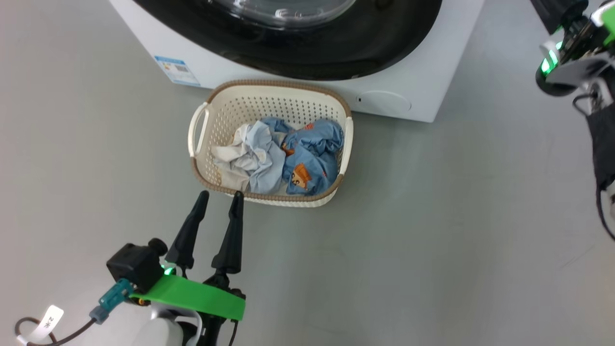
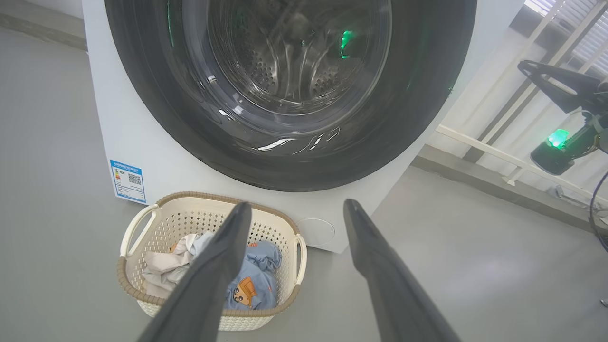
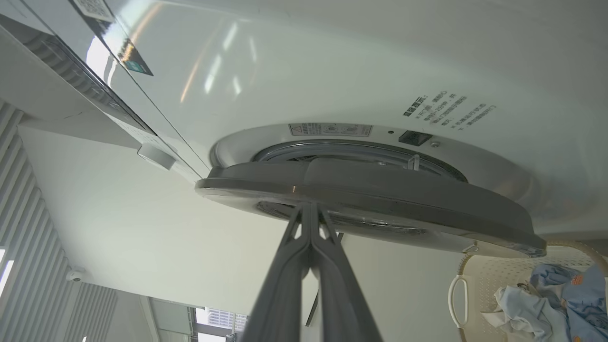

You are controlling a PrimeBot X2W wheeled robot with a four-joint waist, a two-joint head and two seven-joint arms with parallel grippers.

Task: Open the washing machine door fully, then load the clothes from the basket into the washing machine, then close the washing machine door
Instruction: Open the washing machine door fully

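Before washing machine (image 1: pixel 408 96), under door (image 1: pixel 336 57): basket (image 1: pixel 269 103) with 2 clothes (image 1: pixel 283 156).

Head view: high, looking steeply down on the basket (image 1: pixel 269 105).
Left wrist view: low, facing the washing machine door (image 2: pixel 156 128).
Right wrist view: close against the door's edge.
Shared: basket.

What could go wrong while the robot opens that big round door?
The right hand is shut, with only its tips at the edge of the washing machine door, so it might slip off. The open left hand hangs well clear of the basket.
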